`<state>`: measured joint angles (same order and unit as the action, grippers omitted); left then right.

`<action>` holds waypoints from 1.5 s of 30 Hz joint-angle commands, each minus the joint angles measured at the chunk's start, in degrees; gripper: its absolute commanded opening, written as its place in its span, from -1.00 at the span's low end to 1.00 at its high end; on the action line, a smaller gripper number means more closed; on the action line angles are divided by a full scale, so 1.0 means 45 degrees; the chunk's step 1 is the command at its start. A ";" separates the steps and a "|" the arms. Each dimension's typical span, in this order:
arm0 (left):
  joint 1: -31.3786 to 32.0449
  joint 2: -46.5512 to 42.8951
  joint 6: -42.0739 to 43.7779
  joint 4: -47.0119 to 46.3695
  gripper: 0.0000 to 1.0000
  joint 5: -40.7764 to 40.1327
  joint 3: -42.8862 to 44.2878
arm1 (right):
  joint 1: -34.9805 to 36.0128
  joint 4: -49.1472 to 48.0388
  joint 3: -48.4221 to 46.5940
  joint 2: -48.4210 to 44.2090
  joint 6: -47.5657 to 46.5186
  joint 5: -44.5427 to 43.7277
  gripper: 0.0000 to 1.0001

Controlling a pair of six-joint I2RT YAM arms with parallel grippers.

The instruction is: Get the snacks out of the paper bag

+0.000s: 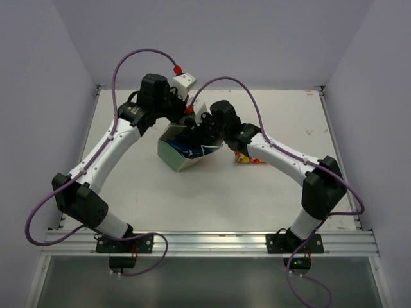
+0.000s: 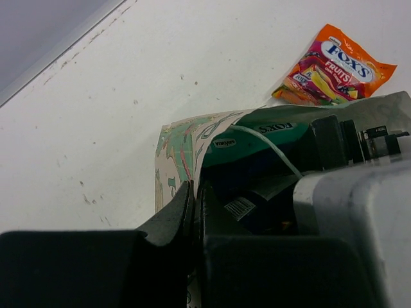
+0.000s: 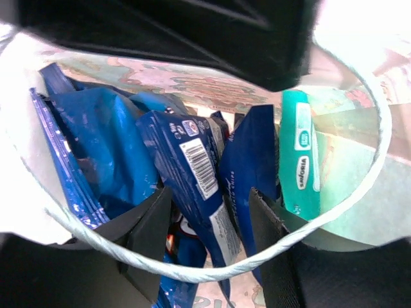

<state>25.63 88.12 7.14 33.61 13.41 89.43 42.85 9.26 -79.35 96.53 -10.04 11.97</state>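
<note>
From above, the paper bag [image 1: 182, 156] sits near the middle of the desk [image 1: 160, 205], upright, with its mouth open upward. The left tool [image 1: 184, 119] meets the bag's rim at 11 o'clock. The right tool [image 1: 204, 133] reaches into the mouth from 2 o'clock, its tips hidden inside. An orange packet [image 1: 249, 158] lies flat on the desk at 3 o'clock of the bag, just beside it and partly under the right arm.

In the left wrist view, the left tool [image 2: 195, 196] is clenched on the bag's edge, the patterned paper pinched between its dark fingers [image 2: 170, 218]. A teal packet [image 2: 257, 142] shows inside the mouth, with a white cord handle [image 2: 273, 152] running across it. The orange packet [image 2: 337, 67] rests on the desk at 1 o'clock, outside the bag.

In the right wrist view, the right tool [image 3: 209, 221] is down in the bag with its fingers [image 3: 151, 228] spread apart, one on each side of a blue packet [image 3: 192, 170] that stands on edge. Whether the pads touch it I cannot tell. More blue packets fill the bag toward 9 o'clock. The teal packet [image 3: 300, 160] stands upright at 3 o'clock, against the bag's inner wall. The cord handle [image 3: 192, 273] loops across the front at 6 o'clock.
</note>
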 commanded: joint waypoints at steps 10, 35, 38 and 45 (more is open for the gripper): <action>0.0067 -0.0519 0.0797 -0.1003 -1.00 0.0517 0.0595 | 0.0614 -0.0670 0.0602 -0.0143 -0.0815 0.0388 0.07; 0.0067 0.0087 0.1951 -0.0748 -1.00 -0.0969 0.1713 | 0.0614 -0.2838 0.0583 -0.0824 0.0513 -0.0727 -1.00; 0.0067 0.0067 0.1618 -0.0964 -1.00 -0.1201 0.1300 | 0.0614 -0.2799 0.0485 -0.1331 0.0669 -0.0277 -1.00; 0.0067 0.0203 0.1364 -0.1179 -1.00 -0.2041 0.1416 | 0.0614 -0.2780 0.0446 -0.2563 0.0728 0.0329 -1.00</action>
<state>25.65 90.21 14.31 36.18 6.55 94.08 45.34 1.21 -75.70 89.78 -7.64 10.70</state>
